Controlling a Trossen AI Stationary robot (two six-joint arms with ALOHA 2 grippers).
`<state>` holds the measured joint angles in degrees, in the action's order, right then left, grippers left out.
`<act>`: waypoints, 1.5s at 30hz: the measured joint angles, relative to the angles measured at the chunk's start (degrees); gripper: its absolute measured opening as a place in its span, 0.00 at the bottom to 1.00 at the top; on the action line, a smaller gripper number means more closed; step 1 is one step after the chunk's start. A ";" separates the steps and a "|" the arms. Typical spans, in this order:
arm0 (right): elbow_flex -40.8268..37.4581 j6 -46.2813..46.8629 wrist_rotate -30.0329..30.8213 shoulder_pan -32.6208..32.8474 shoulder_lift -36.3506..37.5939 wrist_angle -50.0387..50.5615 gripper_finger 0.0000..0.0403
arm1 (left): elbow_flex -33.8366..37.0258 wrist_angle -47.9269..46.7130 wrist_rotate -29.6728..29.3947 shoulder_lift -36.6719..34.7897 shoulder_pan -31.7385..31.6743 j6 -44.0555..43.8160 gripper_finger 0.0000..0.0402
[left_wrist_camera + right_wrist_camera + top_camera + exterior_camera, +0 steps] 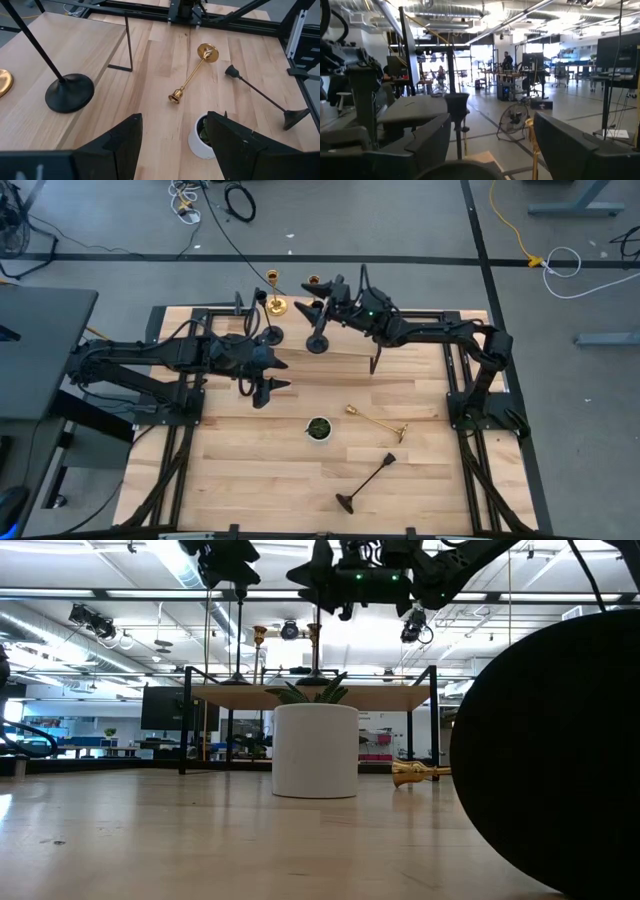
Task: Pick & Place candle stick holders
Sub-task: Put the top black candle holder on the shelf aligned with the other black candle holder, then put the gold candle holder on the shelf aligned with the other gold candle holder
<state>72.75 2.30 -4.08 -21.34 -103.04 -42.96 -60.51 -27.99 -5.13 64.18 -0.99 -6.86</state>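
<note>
Both pairs of jaws stand wide apart and hold nothing. Seen from above, the left gripper (268, 385) hangs over the pale wooden table (250, 480) left of centre. Its wrist view looks between its fingers (120, 145) at a small white round bowl with dark green contents (202, 142).

The right gripper (322, 292) reaches to the table's far edge. Just beside it stands an upright matte black candle stick holder with a round base (318, 340). Another upright black holder (270, 335) stands to its left, near an upright shiny gold holder (275, 302) at the far edge. A third gold one (313, 281) stands by the right gripper.

Nearer the front, right of the white bowl, a slim gold holder (376, 420) lies on its side. A black holder (367, 482) also lies flat, nearer the table's front edge and well apart from both grippers.
</note>
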 joint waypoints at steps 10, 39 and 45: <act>0.02 -0.61 -3.24 0.11 3.18 2.42 0.70 | 0.00 -0.73 0.00 0.00 0.00 -0.01 0.55; 0.04 -6.46 -0.45 22.06 35.75 74.23 0.70 | 0.00 -1.35 0.00 0.00 0.00 -0.29 0.55; 0.04 3.94 2.46 30.31 35.96 84.31 0.70 | 0.00 -1.12 0.00 0.00 0.00 -0.47 0.55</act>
<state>72.79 6.24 -1.62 8.97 -67.09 41.35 -60.51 -29.11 -5.13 64.18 -0.99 -7.33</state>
